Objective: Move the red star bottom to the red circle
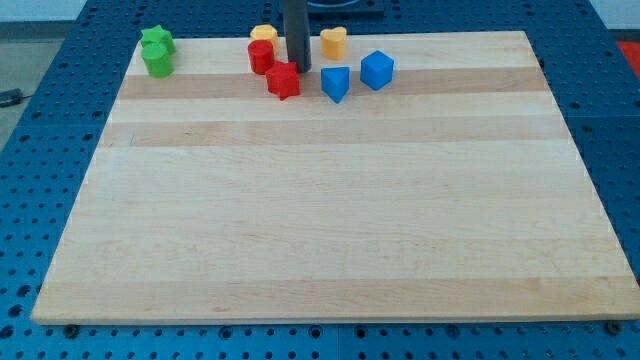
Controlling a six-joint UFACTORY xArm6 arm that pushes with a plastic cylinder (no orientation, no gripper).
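Eight small blocks crowd the far edge of the tabletop, and the action is all up at the view's top. My tip comes straight down as a dark rod and sits just above the red star, at its upper right shoulder and apparently touching it, with the red circle just off to the view's left of the rod. The tool has no jaws at all, nothing to part or clamp, only a blunt end resting at tabletop height, so holding anything is out of the question. The star lies below and slightly right of the circle, nearly touching it. By the look of it, that star is a light, rigid little piece that will skate easily on the smooth wood, and its points may make it spin if it is pushed off-centre, so I judge a flat notch between two points to be the best place to press. A yellow block sits behind the circle, another yellow block at the rod's right, then a blue triangle and a blue cube. Two green blocks huddle at the top left corner. No containers appear anywhere, so nothing is held in anything.
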